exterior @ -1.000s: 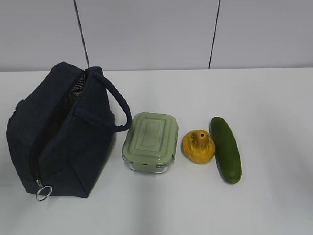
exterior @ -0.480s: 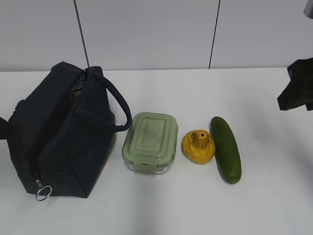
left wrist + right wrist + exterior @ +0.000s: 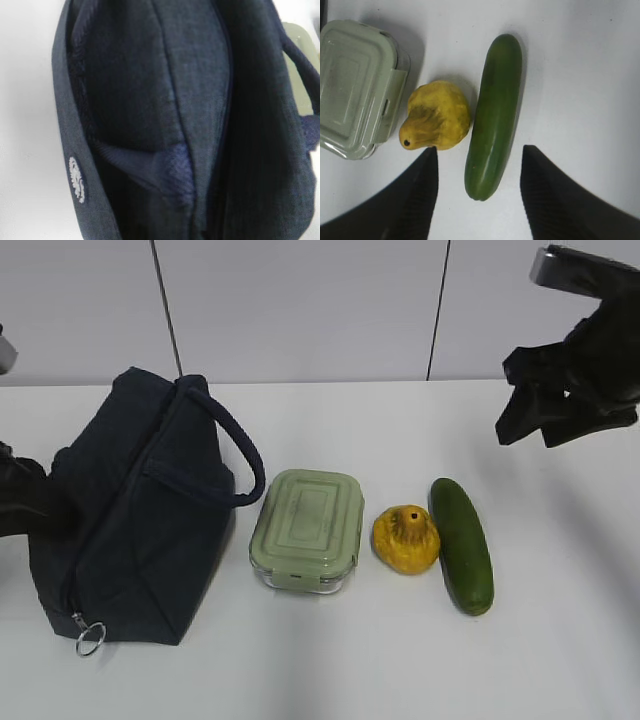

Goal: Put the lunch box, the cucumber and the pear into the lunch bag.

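Observation:
The dark navy lunch bag (image 3: 140,520) stands at the left, its ring pull (image 3: 89,639) at the front. It fills the left wrist view (image 3: 165,100). The left gripper (image 3: 18,502) shows only as a dark shape against the bag's left side; its jaws are hidden. The lunch box (image 3: 308,530) with its sage-green lid, the yellow pear (image 3: 406,539) and the cucumber (image 3: 461,544) lie in a row to the right. My right gripper (image 3: 540,428) hangs open above and behind the cucumber. In the right wrist view the cucumber (image 3: 495,115) lies between the spread fingers of the gripper (image 3: 479,200), beside the pear (image 3: 437,122) and lunch box (image 3: 357,85).
The bag's loop handle (image 3: 235,455) arches toward the lunch box. The white table (image 3: 330,670) runs to a grey panelled wall (image 3: 300,310) at the back. A sliver of the lunch box lid (image 3: 306,65) shows at the right edge of the left wrist view.
The right arm has come in from the right edge and moved up and left. The left arm has come against the bag's left side; the bag's top has narrowed and shifted slightly right.

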You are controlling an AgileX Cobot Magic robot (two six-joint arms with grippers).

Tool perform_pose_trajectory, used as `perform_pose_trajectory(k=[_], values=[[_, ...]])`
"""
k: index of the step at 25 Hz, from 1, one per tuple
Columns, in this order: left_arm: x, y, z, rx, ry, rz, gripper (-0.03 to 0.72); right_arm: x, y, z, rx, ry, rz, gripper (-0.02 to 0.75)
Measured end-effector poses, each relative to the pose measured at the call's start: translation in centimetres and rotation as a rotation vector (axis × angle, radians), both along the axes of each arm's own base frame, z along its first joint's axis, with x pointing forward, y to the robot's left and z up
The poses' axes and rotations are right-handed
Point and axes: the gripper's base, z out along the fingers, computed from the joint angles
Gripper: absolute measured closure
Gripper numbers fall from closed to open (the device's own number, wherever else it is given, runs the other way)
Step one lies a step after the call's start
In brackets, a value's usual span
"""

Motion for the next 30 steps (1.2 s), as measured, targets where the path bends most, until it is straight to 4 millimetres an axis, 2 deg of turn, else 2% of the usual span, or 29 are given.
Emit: perform_pose_trajectory(k=[3, 5, 10, 14, 17, 22, 30], values=[[0.5, 0.0, -0.3, -0.001, -0.014, 0.012, 0.642, 1.8, 0.2, -1.1, 0.001, 0.021, 0.0, 0.328], [0.6, 0.0, -0.3, 0.0, -0.027, 0.017, 0.669, 3.0, 0.3, -1.8, 0.001, 0.03, -0.001, 0.328], [0.7, 0.0, -0.2, 0.001, -0.037, 0.02, 0.684, 5.5, 0.5, -3.8, -0.002, 0.061, 0.004, 0.312], [0.7, 0.0, -0.2, 0.003, -0.038, 0.019, 0.685, 7.1, 0.7, -5.7, -0.001, 0.08, 0.017, 0.219], [0.7, 0.0, -0.2, 0.003, -0.038, 0.018, 0.685, 8.0, 0.9, -7.5, 0.014, 0.118, 0.01, 0.188], [0.7, 0.1, -0.2, 0.006, -0.039, 0.017, 0.685, 9.1, 1.0, -10.3, 0.017, 0.175, 0.007, 0.18], [0.7, 0.1, -0.2, 0.011, -0.04, 0.014, 0.685, 10.2, 1.7, -12.6, 0.006, 0.208, 0.025, 0.181]])
